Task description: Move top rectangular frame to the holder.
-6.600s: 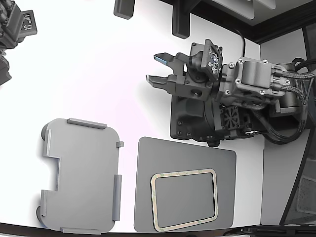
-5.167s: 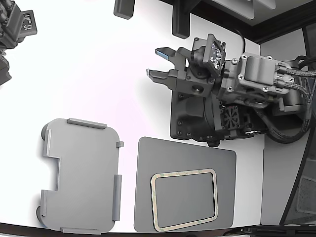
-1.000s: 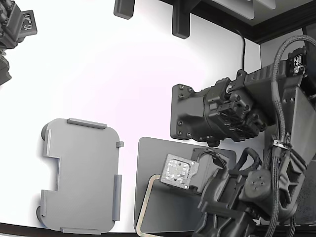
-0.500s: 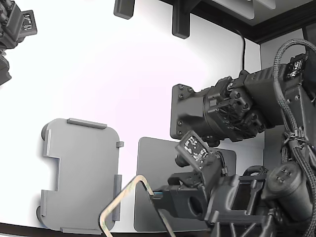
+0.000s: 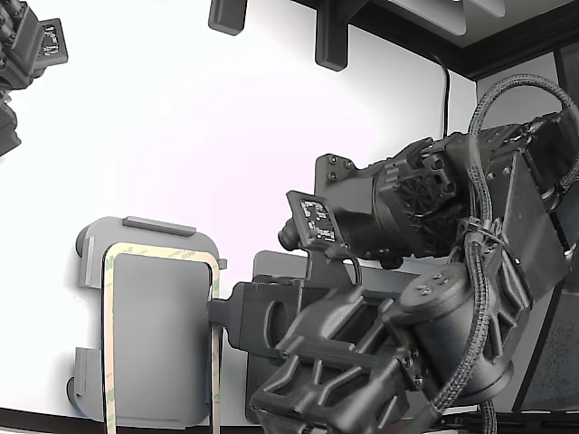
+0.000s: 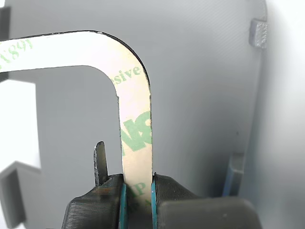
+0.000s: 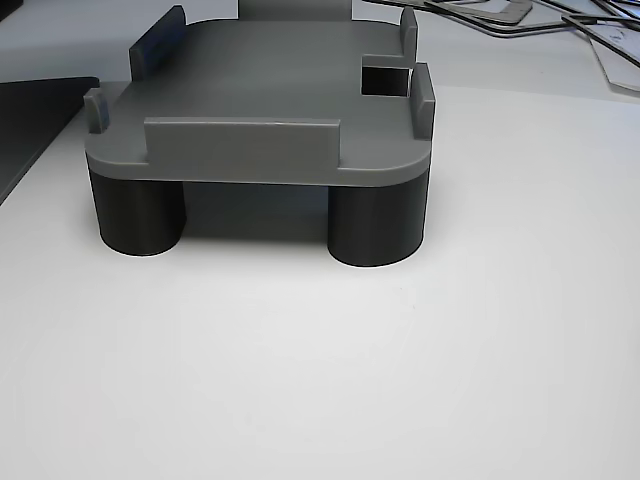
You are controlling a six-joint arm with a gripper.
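Observation:
The top rectangular frame (image 5: 163, 254), a thin pale outline with green print, hangs level over the holder (image 5: 158, 334) at the exterior view's lower left. My gripper (image 5: 217, 314) is shut on the frame's long side nearest the arm. In the wrist view the frame's strip (image 6: 136, 138) is pinched between my gripper's (image 6: 137, 202) two blue-padded fingers, with the holder's grey face (image 6: 200, 95) behind it. In the other view the holder (image 7: 260, 100) stands on dark round feet, and no frame shows on its top.
The dark grey mat (image 5: 271, 271) lies beside the holder, mostly hidden under my arm. The arm's base block (image 5: 348, 212) stands behind it. A second arm (image 5: 27, 50) sits at the exterior view's top left. The holder has raised edge tabs (image 6: 259, 33). Cables (image 7: 560, 20) lie behind it.
My gripper came down onto the frame on the mat, closed on its edge, lifted it and carried it to the exterior view's left, over the holder.

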